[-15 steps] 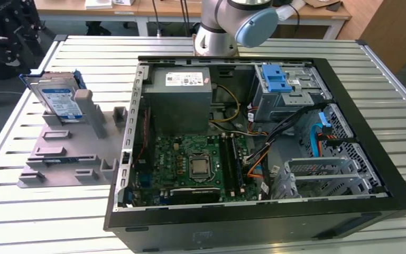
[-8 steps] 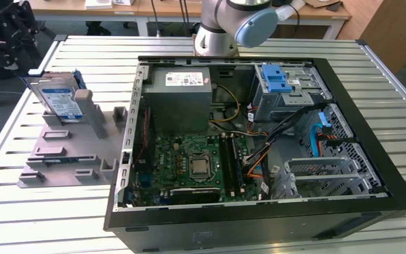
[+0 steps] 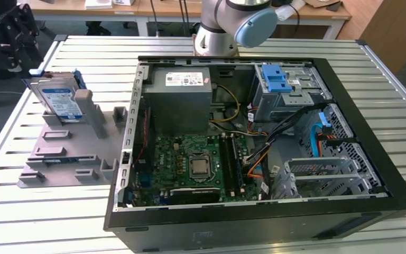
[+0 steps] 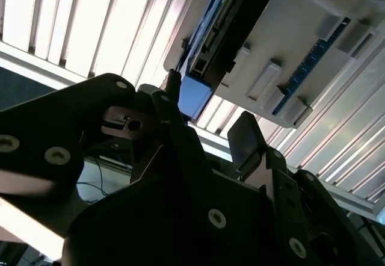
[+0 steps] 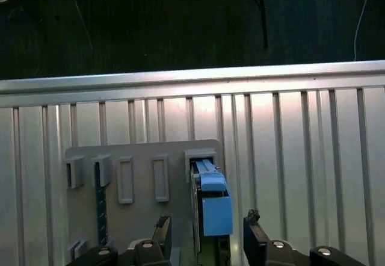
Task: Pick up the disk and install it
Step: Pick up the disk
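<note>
1. Bright, even light is falling on the ribbed silver metal table in the exterior view, and soft shadows are pooling inside the open black computer case.
2. In the second wrist view, glare is washing out the table's slats while my black gripper is sitting in deep shadow.
3. In the first wrist view, the dark floor is showing almost black.

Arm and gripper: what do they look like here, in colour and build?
The arm is silver-grey tubing with a pale blue cap on one joint. The gripper is matt black, built of angular plates fastened with round silver screws; its fingers are black and blocky.
</note>
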`<state>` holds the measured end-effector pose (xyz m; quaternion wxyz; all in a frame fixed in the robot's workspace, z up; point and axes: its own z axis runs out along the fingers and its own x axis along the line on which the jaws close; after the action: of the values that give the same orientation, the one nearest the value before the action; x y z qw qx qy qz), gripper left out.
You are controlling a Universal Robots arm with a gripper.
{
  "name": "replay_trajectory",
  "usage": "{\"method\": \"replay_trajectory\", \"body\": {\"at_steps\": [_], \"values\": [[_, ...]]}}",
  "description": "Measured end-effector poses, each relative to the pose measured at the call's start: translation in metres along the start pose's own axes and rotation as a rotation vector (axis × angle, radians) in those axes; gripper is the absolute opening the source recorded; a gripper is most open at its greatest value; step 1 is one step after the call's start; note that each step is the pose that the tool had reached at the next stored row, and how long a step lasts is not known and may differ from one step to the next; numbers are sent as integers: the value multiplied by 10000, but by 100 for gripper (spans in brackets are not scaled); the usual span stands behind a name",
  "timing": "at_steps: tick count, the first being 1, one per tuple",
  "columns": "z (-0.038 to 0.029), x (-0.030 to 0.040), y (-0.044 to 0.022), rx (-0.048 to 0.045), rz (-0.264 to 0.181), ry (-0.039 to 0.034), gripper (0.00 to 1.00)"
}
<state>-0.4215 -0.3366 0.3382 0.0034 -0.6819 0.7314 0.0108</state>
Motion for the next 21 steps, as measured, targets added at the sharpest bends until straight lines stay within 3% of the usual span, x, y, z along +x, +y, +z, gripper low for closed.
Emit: {"method": "replay_trajectory", "body": {"at_steps": [3,8,16,19,20,21], "values": [[55,-22,27,3,0,50,59],[117,-66,47,6,-1,66,59],[250,-69,63,8,-1,117,59],[259,-68,63,6,-1,119,57],[260,-68,63,5,-1,120,51],[261,-69,63,6,0,119,51]]}}
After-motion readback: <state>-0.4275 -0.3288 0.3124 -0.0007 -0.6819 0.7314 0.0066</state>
